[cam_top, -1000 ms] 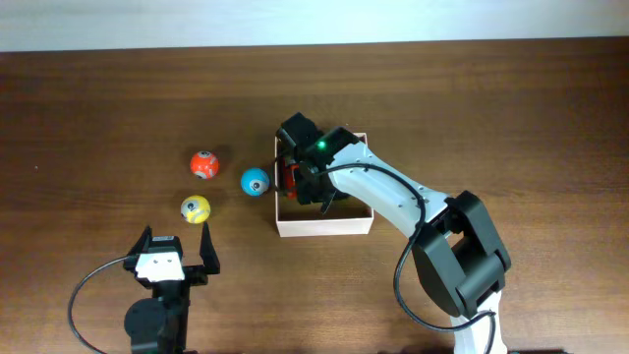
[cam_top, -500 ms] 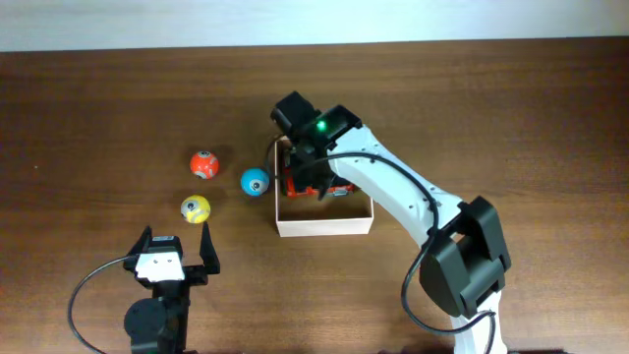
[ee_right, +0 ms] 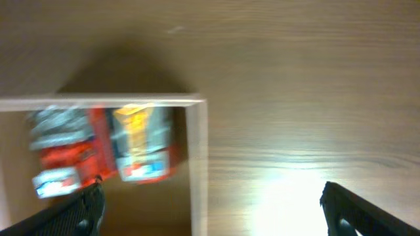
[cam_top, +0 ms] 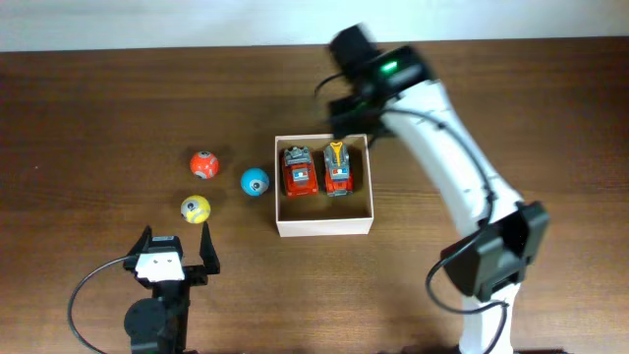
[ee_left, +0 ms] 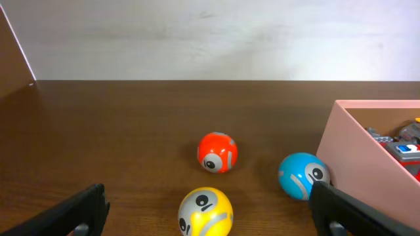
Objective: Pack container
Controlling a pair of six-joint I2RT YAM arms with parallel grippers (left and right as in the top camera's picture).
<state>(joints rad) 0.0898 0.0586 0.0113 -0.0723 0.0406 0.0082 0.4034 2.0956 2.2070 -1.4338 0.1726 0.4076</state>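
The container point(cam_top: 324, 227) is a shallow pale square box at mid table. Two red toy cars lie side by side in its far half, one on the left point(cam_top: 298, 170) and one on the right point(cam_top: 338, 169). My right gripper point(cam_top: 352, 110) hangs open and empty above the box's far right corner. In the blurred right wrist view, the right gripper point(ee_right: 213, 210) straddles the box wall point(ee_right: 198, 157), with the cars point(ee_right: 141, 144) to the left. My left gripper point(cam_top: 177, 251) rests open near the front edge. In its wrist view, the left gripper point(ee_left: 210, 208) has a yellow ball point(ee_left: 205, 211) in front of it.
Three balls lie left of the box: orange point(cam_top: 203, 164), blue point(cam_top: 255, 182) and yellow point(cam_top: 195, 208). In the left wrist view the orange ball point(ee_left: 217, 152) is farther off. The blue ball point(ee_left: 302, 176) sits against the box wall point(ee_left: 367, 164).
My right gripper opened and left a red car in the box's right side beside the other car. It then rose and swung toward the far right corner. The left arm stayed still.
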